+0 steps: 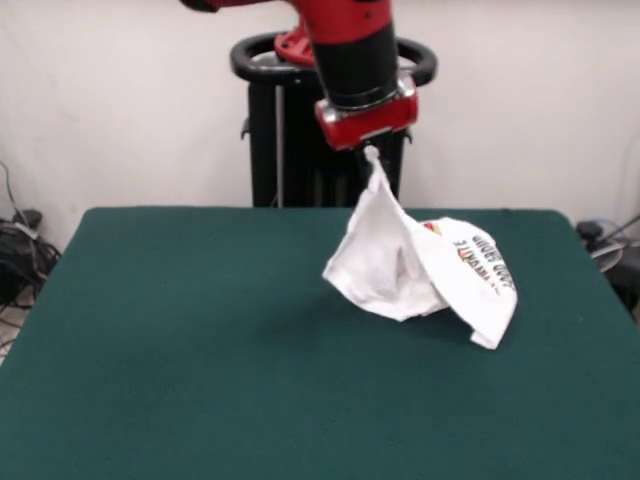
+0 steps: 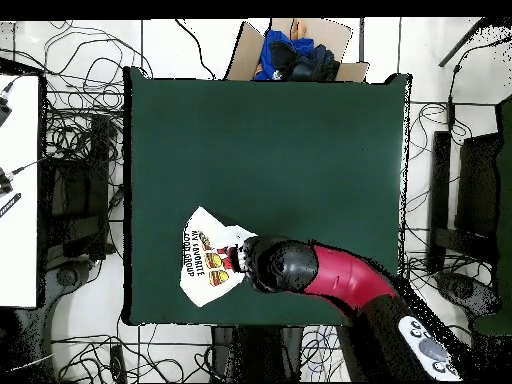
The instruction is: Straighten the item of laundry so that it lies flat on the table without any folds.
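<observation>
Look at the front view: your arm (image 1: 350, 50) comes down from the top, and the jaws (image 1: 371, 153) are pinching a small peak of the shirt (image 1: 415, 265) right at their tips. From that pinch the white cloth hangs down in a crumpled cone, widening toward the bottom. The left part hangs clear of the surface (image 1: 200, 350), with a faint shadow under it. The right part droops lower and its bottom corner meets the green top. On that right flap you can read part of the black lettering, turned sideways, with a bit of the colourful print beside it. The shirt is folded over itself in several places.

In that view the shirt sits right of centre, toward the far edge, in front of the black pedestal (image 1: 300, 130).

Now take the overhead view. The shirt (image 2: 205, 262) shows near the bottom left corner of the surface (image 2: 280, 140), close to the edge on the robot's side. You see the burger print and the text facing up. The black wrist and red arm (image 2: 330, 275) cover its right part, so the jaws themselves are hidden there.

Beyond the far edge a cardboard box (image 2: 340, 40) holds blue cloth (image 2: 290, 55). Cables (image 2: 80, 140) lie on the floor alongside.
</observation>
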You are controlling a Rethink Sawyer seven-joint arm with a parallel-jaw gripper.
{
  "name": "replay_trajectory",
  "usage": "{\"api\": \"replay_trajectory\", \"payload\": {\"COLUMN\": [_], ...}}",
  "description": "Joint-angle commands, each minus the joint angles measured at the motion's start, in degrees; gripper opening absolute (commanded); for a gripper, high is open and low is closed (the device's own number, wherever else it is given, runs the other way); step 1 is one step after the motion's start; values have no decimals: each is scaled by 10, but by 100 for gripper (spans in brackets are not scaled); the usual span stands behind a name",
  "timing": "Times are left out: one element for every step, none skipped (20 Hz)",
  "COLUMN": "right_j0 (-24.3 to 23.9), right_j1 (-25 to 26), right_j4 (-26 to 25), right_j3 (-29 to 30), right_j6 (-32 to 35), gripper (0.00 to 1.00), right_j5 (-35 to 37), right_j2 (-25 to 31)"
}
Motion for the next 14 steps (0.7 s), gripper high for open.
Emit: {"api": "replay_trajectory", "payload": {"right_j0": [-22, -24, -26, -28, -33, -38, -43, -48, -51, -52, -53, -53, -55, -56], "right_j1": [36, 37, 41, 42, 45, 46, 48, 51, 55, 60, 67, 73, 81, 86], "right_j4": [-23, -21, -16, -15, -11, -8, -6, -4, -6, -9, -14, -19, -24, -26], "right_j3": [-73, -76, -82, -84, -87, -87, -87, -87, -91, -92, -97, -101, -104, -106], "right_j6": [-2, 0, 1, 1, -1, -3, -6, -8, -10, -10, -10, -11, -13, -13], "gripper": [0, 0, 0, 0, 0, 0, 0, 0, 0, 0, 0, 0, 0, 0], "right_j5": [64, 63, 61, 61, 57, 53, 49, 44, 42, 40, 36, 33, 23, 19], "right_j2": [18, 23, 29, 34, 42, 49, 56, 63, 67, 69, 69, 69, 70, 71]}}
